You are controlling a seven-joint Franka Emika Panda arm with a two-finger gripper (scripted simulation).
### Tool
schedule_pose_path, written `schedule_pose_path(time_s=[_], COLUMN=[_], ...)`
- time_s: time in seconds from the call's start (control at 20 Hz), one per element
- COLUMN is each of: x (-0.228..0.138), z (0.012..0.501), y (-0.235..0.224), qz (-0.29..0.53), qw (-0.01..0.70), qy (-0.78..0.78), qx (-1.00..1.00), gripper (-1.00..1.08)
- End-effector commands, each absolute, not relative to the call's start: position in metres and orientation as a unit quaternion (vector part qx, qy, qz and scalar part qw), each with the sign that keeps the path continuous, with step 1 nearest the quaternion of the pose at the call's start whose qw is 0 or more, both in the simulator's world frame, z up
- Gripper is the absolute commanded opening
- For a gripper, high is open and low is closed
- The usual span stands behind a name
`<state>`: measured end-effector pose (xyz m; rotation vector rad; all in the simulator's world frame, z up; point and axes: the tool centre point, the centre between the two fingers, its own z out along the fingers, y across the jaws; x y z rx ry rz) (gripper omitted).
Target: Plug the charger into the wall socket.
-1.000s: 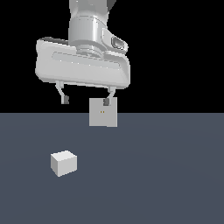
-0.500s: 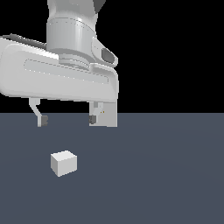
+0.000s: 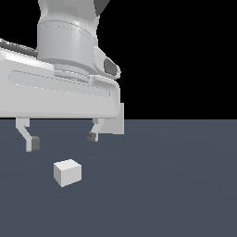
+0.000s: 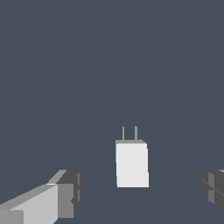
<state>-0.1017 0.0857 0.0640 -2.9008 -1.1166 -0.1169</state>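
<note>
- Wrist housing (image 3: 67, 32): smooth pale-grey cylinder, shaded darker toward one side, with a faint seam ring around its upper part.
- Dark oval inset (image 3: 110, 66) on the flank below the cylinder.
- Hand body (image 3: 55, 95): broad, white, rounded-edge block bearing a long shallow recessed slot.
- Gripper (image 3: 62, 140): two slim light-grey fingers (image 3: 23, 129), each ending in a darker grey, squared pad.
- Wrist view: finger (image 4: 37, 201) appears as a pale bar with a dark-grey blocky tip (image 4: 70, 190).

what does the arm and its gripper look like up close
A glossy white-grey cylindrical arm ends in a wide, flat white hand body with a recessed slot. The gripper has two slim light-grey fingers tipped with dark grey square pads. No cables or markings visible.
</note>
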Motion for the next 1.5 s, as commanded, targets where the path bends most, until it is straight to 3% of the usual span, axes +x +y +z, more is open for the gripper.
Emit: schedule_pose_path(time_s=[0.0, 1.1, 1.15, 1.45], x=[-0.103, -0.104, -0.104, -0.104], z=[0.062, 0.012, 0.012, 0.012], y=[0.086, 0.085, 0.085, 0.085], qz=[-0.039, -0.039, -0.039, -0.039], qw=[0.015, 0.015, 0.015, 0.015], qy=[-0.364, -0.365, -0.365, -0.365], qx=[-0.93, -0.93, -0.93, -0.93], gripper=[1.0, 1.0, -1.0, -1.0])
